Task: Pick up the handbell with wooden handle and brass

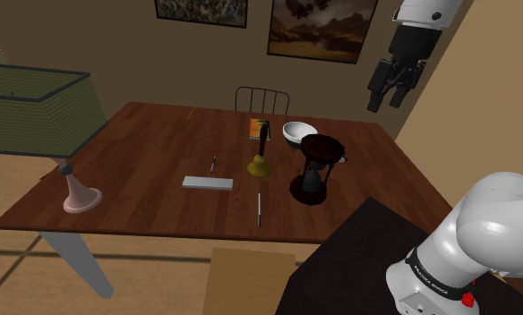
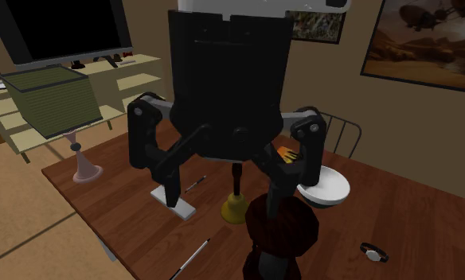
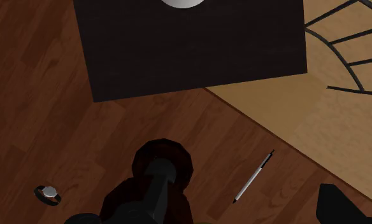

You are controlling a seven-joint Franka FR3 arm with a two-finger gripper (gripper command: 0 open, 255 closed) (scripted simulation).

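The claw [image 1: 386, 101] is hanging released, fingers spread wide apart, high above the table [image 1: 143, 170]. The handbell [image 1: 259, 154], with a dark handle over a brass-coloured bell, is standing upright near the table's middle. A dark hourglass [image 1: 315, 170] is standing just beside it on the shoulder view's right. A white bowl [image 1: 299, 132] is sitting behind it and a pen [image 1: 260, 208] is lying in front.

Readable text: none;
Dark band [image 1: 427, 270] on the arm: tiny white lettering, too small to make out;
Orange booklet [image 1: 258, 128] on the tabletop [image 1: 143, 152]: cover markings blurred, unreadable
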